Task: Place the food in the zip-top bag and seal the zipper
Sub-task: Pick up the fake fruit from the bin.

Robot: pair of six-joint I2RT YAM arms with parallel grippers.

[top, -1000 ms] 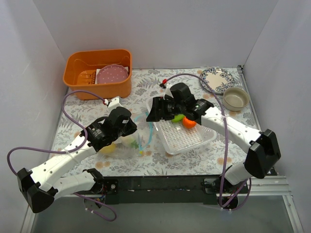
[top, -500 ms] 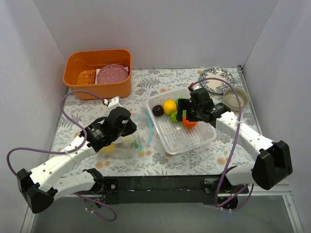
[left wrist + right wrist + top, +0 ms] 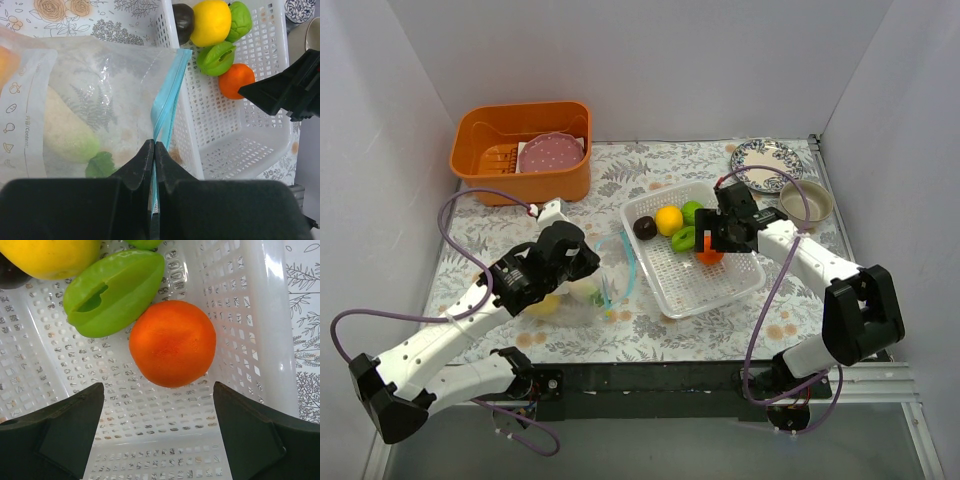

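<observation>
The clear zip-top bag [image 3: 582, 292] lies left of the white mesh basket [image 3: 720, 290]. It holds a white-green piece [image 3: 65, 132] and a yellow piece [image 3: 542, 304]. My left gripper [image 3: 154, 146] is shut on the bag's teal-blue zipper [image 3: 167, 90] at its mouth. In the basket lie an orange ball [image 3: 172, 342], a green piece [image 3: 112, 290], a yellow ball [image 3: 668, 219], another green piece [image 3: 692, 210] and a dark brown ball [image 3: 645, 227]. My right gripper [image 3: 157, 412] is open and empty just above the orange ball [image 3: 710, 255].
An orange tub [image 3: 523, 150] with a pink plate stands at the back left. A patterned plate [image 3: 765, 162] and a beige bowl [image 3: 805, 203] sit at the back right. White walls enclose the table.
My right gripper has moved right, from the basket's left end near the bag to over the orange ball, uncovering the yellow, green and brown pieces. The left gripper has kept its hold.
</observation>
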